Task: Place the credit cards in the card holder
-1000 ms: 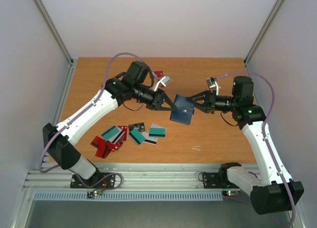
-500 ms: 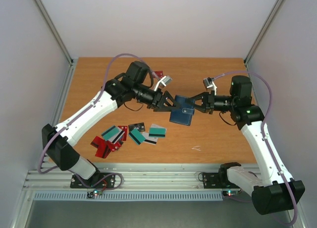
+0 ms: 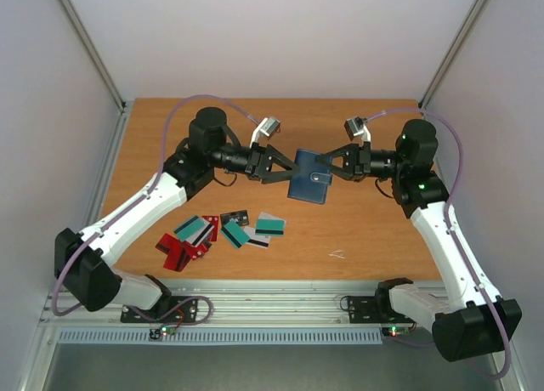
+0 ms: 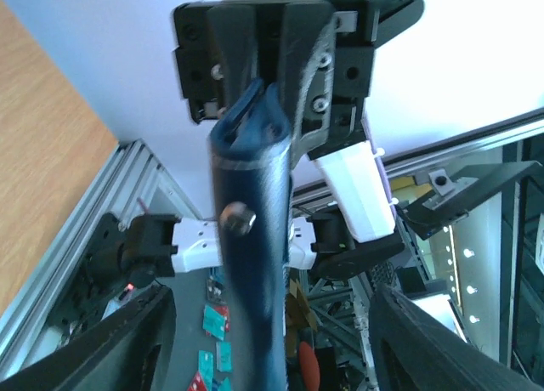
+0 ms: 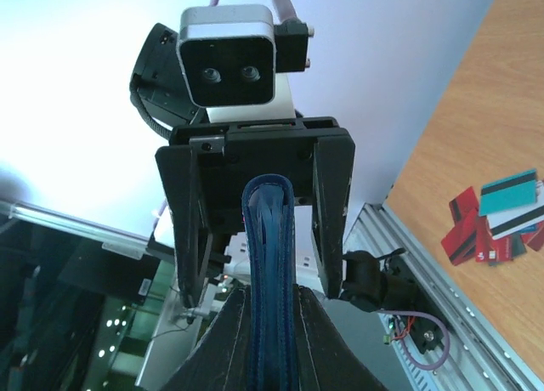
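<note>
Wooden table (image 3: 365,238) inside pale walls, both arms reaching in over its middle from the near edge. Card holder (image 3: 308,185) hangs in the air above the table's centre, not touching the wood, closed, dark navy, tilted a little; its small metal snap (image 4: 238,218) faces up toward the top camera. Right gripper (image 3: 333,167), on the table's right half, is clamped tight on the holder's right edge; in the left wrist view its two black fingers (image 4: 293,85) press flat on both faces of the fold. Left gripper (image 3: 285,167), on the table's left half, stands with jaws spread wide either side of the holder's left edge. In the right wrist view its fingers (image 5: 327,204) flank the blue edge with daylight on both sides, so no grip there. Credit cards (image 3: 223,231) lie flat on the table's near-left part, well apart from the holder: a loose spread of red, teal and white pieces, several overlapping, some showing a black stripe. Exact count not readable.
</note>
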Available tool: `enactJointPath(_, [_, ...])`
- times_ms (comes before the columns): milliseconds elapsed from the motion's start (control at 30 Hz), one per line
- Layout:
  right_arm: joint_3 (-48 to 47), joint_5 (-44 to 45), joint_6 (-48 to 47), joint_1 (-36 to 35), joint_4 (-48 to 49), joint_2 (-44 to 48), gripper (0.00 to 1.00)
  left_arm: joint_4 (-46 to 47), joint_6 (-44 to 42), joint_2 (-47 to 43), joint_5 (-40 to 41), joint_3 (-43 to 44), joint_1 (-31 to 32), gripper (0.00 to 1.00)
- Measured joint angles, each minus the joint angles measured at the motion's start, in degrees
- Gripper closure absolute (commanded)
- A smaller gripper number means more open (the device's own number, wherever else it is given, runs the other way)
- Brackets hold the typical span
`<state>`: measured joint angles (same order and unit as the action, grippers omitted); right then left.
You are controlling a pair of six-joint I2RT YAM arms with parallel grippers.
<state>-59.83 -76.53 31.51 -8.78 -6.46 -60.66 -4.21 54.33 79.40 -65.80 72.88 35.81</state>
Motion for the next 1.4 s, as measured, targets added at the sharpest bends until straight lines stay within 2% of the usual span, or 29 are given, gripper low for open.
enactJointPath(167, [-0.83, -0.35, 2.99, -1.86, 4.66, -1.92, 0.99, 8.74, 7.32, 1.16, -1.51, -0.24, 0.00, 0.59])
enactJointPath(367, [-1.33, -0.59, 3.85, -2.23, 6.49, -2.51, 0.96, 10.67, 9.64, 1.53, -2.21, -0.28, 0.42, 0.85])
enactJointPath(400, [-1.64, -0.68, 3.85, -2.23, 6.49, -2.67, 0.88, 10.56, 9.92, 1.64, -2.16, -0.28, 0.46, 0.91])
enactJointPath(433, [-1.97, -0.90, 3.82, -2.23, 6.45, -2.89, 0.73, 10.47, 9.75, 1.75, -2.08, -0.28, 0.52, 0.96])
enactJointPath(467, [-2.29, -0.96, 3.48, -2.23, 5.92, -3.06, 0.52, 10.47, 9.60, 1.86, -1.86, -0.28, 0.52, 0.99])
enactJointPath(533, [-3.63, -0.59, 1.55, -2.23, 2.43, -3.56, 0.24, 10.10, 9.16, 2.01, -1.40, -0.28, 0.57, 1.00])
enactJointPath(567, [-5.44, 0.11, -1.25, -2.25, -1.92, -4.07, 0.17, 9.31, 9.01, 2.10, -0.98, -0.24, 0.66, 1.00])
enactJointPath(600, [-7.80, 1.36, -4.76, -2.32, -7.04, -4.68, 0.05, 8.00, 8.39, 2.10, -0.39, -0.15, 0.72, 1.00])
enactJointPath(633, [-10.47, 3.10, -8.63, -2.34, -12.44, -5.22, 0.02, 6.10, 7.52, 2.10, 0.26, -0.02, 0.81, 1.00])
enactJointPath(733, [-17.05, 8.50, -19.54, -2.12, -26.40, -5.92, 0.01, -2.45, 2.38, 2.12, 3.76, 1.11, 0.92, 1.00])
enactJointPath(800, [-18.67, 10.60, -23.67, -1.03, -32.11, -5.77, 0.01, -8.15, -1.42, 2.40, 6.14, 2.67, 0.96, 1.00])
enactJointPath(1067, [-12.70, 13.51, -22.16, 5.64, -40.02, -7.28, 0.02, -28.09, -14.95, 4.81, 22.12, 10.19, 1.01, 1.00])
enactJointPath(1167, [-14.56, 17.86, -25.38, 5.31, -46.62, -8.66, 0.09, -33.86, -17.44, 6.51, 28.00, 12.37, 1.14, 1.00])
enactJointPath(1233, [-16.28, 21.59, -27.78, 3.98, -50.34, -8.94, 0.19, -36.41, -18.43, 7.82, 30.88, 13.51, 1.46, 1.00])
enactJointPath(1400, [-17.94, 30.12, -30.56, -4.11, -54.64, -8.76, 0.41, -40.22, -18.99, 11.21, 36.04, 15.82, 3.26, 1.00])
